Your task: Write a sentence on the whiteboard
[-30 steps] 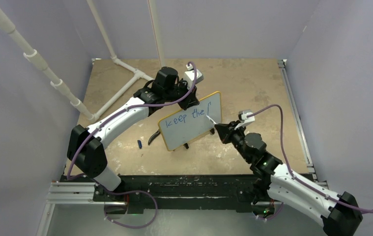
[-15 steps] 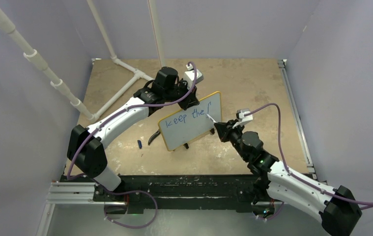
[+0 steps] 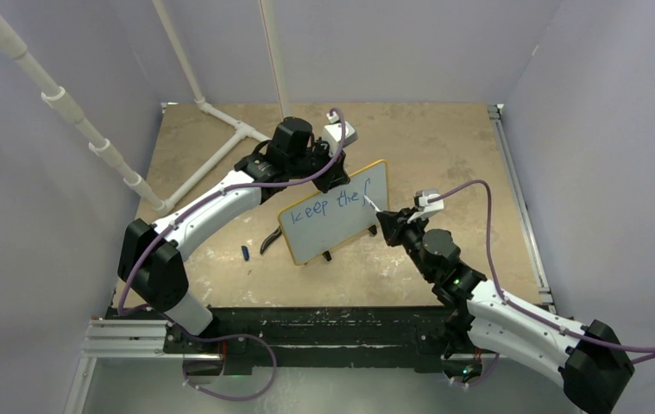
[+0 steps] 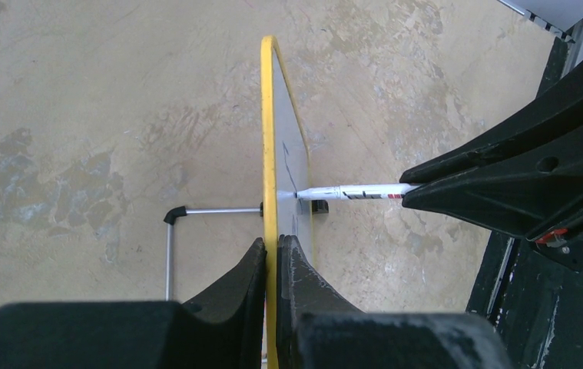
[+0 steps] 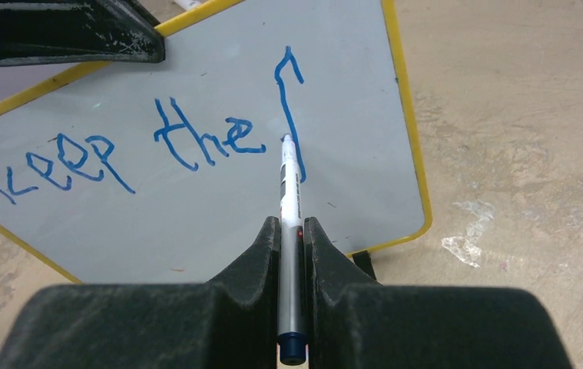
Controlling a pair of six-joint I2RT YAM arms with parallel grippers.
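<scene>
The whiteboard (image 3: 341, 226), yellow-framed, stands tilted on the table. My left gripper (image 3: 334, 179) is shut on its top edge; in the left wrist view the jaws (image 4: 273, 244) pinch the yellow frame (image 4: 269, 115). The sentence (image 3: 324, 207) in blue reads "keep the" (image 5: 196, 142), followed by a tall hooked stroke (image 5: 282, 84). My right gripper (image 3: 386, 222) is shut on a white marker (image 5: 290, 200) with a blue end. The marker's tip touches the board partway down that stroke. The marker also shows in the left wrist view (image 4: 357, 191).
A small blue marker cap (image 3: 244, 253) lies on the table left of the board. The board's thin metal stand leg (image 4: 169, 246) with a black tip reaches out behind it. White pipes (image 3: 220, 142) lie at the far left. Walls enclose the table.
My right arm has shifted slightly left towards the board, with the marker tip staying on the stroke after "the". The left arm and the board have not moved.
</scene>
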